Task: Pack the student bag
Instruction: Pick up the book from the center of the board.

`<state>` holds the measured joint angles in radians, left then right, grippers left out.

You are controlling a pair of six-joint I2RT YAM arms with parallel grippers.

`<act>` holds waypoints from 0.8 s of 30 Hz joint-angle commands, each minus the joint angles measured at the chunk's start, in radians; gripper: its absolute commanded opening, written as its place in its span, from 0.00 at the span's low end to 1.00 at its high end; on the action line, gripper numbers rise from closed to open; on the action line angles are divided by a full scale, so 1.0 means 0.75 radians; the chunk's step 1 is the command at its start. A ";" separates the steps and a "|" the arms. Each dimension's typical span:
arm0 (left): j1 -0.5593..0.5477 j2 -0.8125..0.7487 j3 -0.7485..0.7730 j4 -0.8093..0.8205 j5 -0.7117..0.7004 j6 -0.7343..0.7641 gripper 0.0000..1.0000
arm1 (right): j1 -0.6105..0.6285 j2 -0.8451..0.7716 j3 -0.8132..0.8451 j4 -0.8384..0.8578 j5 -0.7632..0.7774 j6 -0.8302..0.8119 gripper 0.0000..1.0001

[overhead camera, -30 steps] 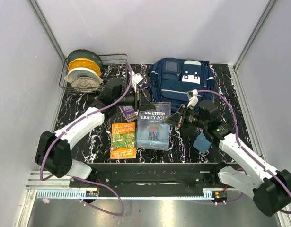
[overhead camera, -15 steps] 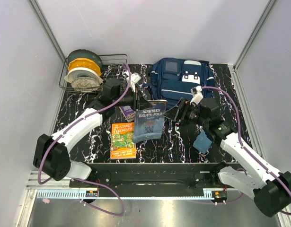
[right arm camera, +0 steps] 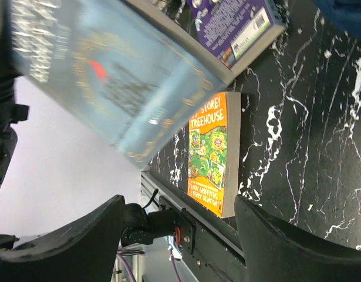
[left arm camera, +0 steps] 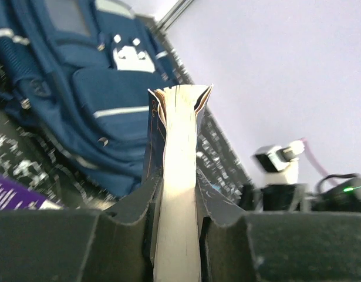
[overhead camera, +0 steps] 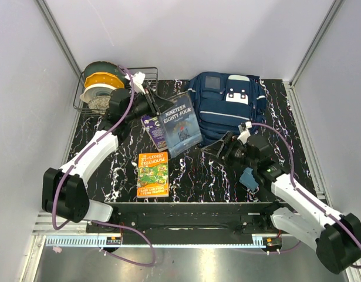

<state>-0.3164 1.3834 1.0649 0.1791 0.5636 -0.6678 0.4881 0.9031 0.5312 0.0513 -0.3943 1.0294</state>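
Note:
The navy student bag (overhead camera: 227,103) lies at the back of the table, its front facing up; the left wrist view shows it (left arm camera: 80,88) behind the book. My left gripper (overhead camera: 157,108) is shut on the edge of the blue "Nineteen Eighty-Four" book (overhead camera: 180,123). It holds the book tilted in the air just left of the bag. In the left wrist view the page edge (left arm camera: 179,153) runs straight up between the fingers of that gripper (left arm camera: 179,194). My right gripper (overhead camera: 217,147) stands open and empty in front of the bag. The blue book (right arm camera: 104,76) hangs apart from it (right arm camera: 180,205).
An orange "Treehouse" book (overhead camera: 153,173) lies flat near the front edge, and a purple book (overhead camera: 152,126) lies beyond it under the lifted one. A wire rack (overhead camera: 145,73) with dishes stands back left. A small teal pouch (overhead camera: 249,177) lies by the right arm.
My right gripper has opened, let go of the blue book and drawn back. My left gripper has carried the book up off the table and toward the back left.

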 commanded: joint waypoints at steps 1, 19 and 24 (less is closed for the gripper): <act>-0.008 0.019 0.075 0.503 0.001 -0.339 0.00 | 0.016 0.072 -0.011 0.248 -0.063 0.161 0.79; -0.081 0.019 -0.072 0.839 -0.087 -0.617 0.00 | 0.049 0.411 -0.134 1.030 0.076 0.298 0.84; -0.094 0.011 -0.094 0.857 -0.085 -0.631 0.00 | 0.047 0.434 -0.132 1.126 0.139 0.250 0.84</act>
<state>-0.3779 1.4281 0.9844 0.6243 0.5125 -1.0561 0.5144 1.2289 0.4244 0.7124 -0.3519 1.2289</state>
